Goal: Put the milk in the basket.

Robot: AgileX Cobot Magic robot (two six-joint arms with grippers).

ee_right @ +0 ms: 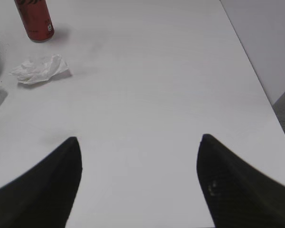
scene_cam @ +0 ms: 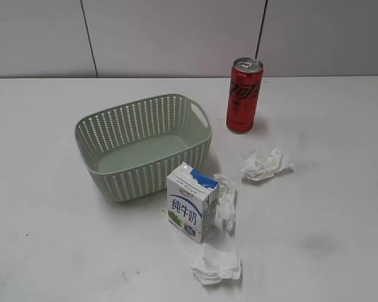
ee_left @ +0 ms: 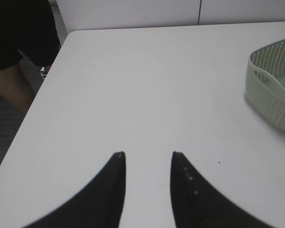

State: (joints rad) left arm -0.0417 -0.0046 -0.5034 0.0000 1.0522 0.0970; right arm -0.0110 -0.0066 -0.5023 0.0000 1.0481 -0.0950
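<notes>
The milk (scene_cam: 191, 202), a small white carton with a blue top and blue lettering, stands upright on the white table just in front of the basket's right corner. The pale green perforated basket (scene_cam: 113, 129) is empty; its corner also shows at the right edge of the left wrist view (ee_left: 270, 102). Neither gripper shows in the exterior view. My left gripper (ee_left: 147, 154) is open over bare table, left of the basket. My right gripper (ee_right: 140, 138) is wide open over bare table, far right of the milk, which is out of both wrist views.
A tall red soda can (scene_cam: 244, 95) stands behind and right of the basket, also in the right wrist view (ee_right: 35, 20). Crumpled tissues lie near the milk: one on the right (scene_cam: 263, 165), one beside it (scene_cam: 226, 200), one in front (scene_cam: 215, 264). A person's leg (ee_left: 12, 85) is beyond the table's left edge.
</notes>
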